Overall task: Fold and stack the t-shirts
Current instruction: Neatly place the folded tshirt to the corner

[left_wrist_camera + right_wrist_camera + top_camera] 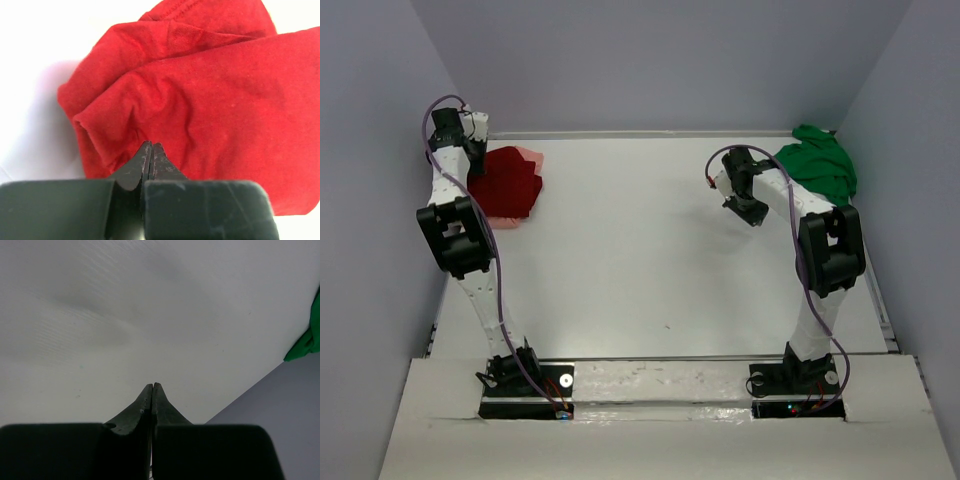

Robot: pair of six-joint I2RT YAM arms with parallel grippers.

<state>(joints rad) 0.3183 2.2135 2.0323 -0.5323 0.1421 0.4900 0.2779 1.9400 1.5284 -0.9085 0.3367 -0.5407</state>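
Note:
A dark red t-shirt (507,184) lies folded at the table's far left, with a salmon-pink t-shirt (527,153) peeking out from under it. In the left wrist view the red t-shirt (210,90) fills the frame in soft folds. My left gripper (151,145) is shut, its tips just over the red cloth with nothing showing between them; in the top view the left gripper (477,163) stands at the shirt's left edge. A bright green t-shirt (820,165) lies crumpled at the far right. My right gripper (152,385) is shut and empty above bare table, left of the green t-shirt (312,337).
Grey walls close in the white table (640,260) on the left, back and right. The right gripper (750,210) hangs over the table's right half. Both arm bases sit at the near edge.

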